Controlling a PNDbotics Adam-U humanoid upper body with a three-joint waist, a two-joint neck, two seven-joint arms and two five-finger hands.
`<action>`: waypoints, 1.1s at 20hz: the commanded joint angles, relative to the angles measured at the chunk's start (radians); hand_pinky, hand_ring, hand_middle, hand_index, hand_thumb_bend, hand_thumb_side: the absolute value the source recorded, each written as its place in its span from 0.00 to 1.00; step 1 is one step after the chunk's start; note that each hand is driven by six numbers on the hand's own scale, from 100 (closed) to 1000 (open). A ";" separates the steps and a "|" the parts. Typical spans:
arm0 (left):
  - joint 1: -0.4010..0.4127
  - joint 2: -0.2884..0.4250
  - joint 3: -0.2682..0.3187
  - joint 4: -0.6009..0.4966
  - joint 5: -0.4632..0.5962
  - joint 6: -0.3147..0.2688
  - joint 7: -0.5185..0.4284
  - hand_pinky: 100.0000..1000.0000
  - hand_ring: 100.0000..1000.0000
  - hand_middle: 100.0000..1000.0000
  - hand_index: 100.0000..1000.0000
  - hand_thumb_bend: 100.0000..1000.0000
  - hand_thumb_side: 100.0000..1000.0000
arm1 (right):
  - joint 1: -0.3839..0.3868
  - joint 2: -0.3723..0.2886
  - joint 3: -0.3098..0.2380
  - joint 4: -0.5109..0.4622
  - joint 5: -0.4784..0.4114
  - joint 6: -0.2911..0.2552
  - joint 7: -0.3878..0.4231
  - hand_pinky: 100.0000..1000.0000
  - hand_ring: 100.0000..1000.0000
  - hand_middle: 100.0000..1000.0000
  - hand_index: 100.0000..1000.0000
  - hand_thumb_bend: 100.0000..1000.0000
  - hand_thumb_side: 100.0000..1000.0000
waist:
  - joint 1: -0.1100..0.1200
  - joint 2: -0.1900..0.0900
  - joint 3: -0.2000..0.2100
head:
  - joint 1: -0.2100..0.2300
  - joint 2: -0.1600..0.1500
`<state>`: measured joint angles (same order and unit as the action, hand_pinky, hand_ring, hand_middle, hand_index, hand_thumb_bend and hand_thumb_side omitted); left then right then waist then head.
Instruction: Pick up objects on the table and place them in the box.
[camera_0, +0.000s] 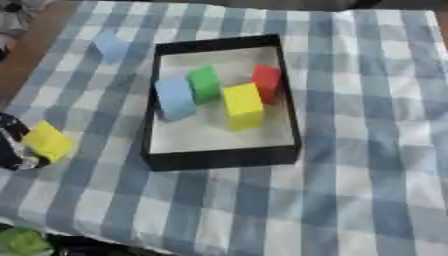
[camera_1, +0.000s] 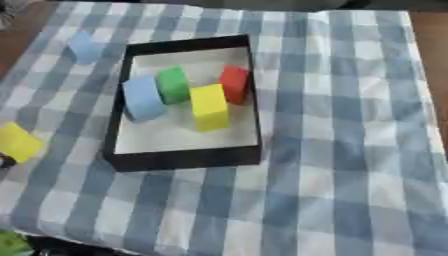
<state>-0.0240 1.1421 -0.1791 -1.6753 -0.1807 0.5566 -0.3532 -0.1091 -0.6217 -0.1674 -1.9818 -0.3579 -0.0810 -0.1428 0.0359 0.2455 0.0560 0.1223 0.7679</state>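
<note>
Checked blue-and-white cloth (camera_0: 367, 150) covers the table; black box (camera_0: 219, 159) lies on it, long axis running away from the camera, holding a light blue block (camera_0: 175, 97), yellow block (camera_0: 242, 106), green block (camera_0: 205, 84) and red block (camera_0: 266, 82); left hand (camera_0: 12, 145) at the left edge touches a second yellow block (camera_0: 48, 142), tilted; whether it grasps cannot be told; pale blue block (camera_0: 110, 46) lies beyond the box's far left corner.

Soft, even daylight; both views blurred throughout, faint shadows inside the box (camera_0: 219, 157)
</note>
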 joint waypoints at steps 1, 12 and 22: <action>-0.020 0.039 -0.005 0.019 -0.027 0.012 -0.012 0.71 0.69 0.66 0.75 0.82 0.63 | -0.006 -0.020 -0.010 -0.018 -0.006 0.000 0.006 0.93 0.70 0.69 0.81 0.00 0.49 | 0.012 -0.004 -0.001 | 0.007 0.002; -0.103 0.014 -0.059 0.056 0.008 0.025 0.018 0.61 0.54 0.50 0.60 0.40 0.24 | 0.000 -0.009 -0.009 -0.018 -0.006 0.015 0.015 0.94 0.70 0.69 0.81 0.00 0.49 | 0.016 -0.001 -0.011 | 0.019 0.002; -0.104 0.036 0.007 -0.069 0.001 -0.012 0.044 0.59 0.51 0.46 0.56 0.15 0.00 | 0.006 -0.014 -0.015 -0.018 -0.009 0.009 0.015 0.94 0.70 0.69 0.82 0.00 0.49 | 0.016 -0.005 -0.003 | 0.004 0.002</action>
<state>-0.1201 1.1306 -0.2059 -1.7137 -0.1711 0.5522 -0.3204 -0.0998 -0.6119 -0.1686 -1.9818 -0.3650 -0.0666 -0.1282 0.0409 0.2455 0.0529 0.1297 0.7703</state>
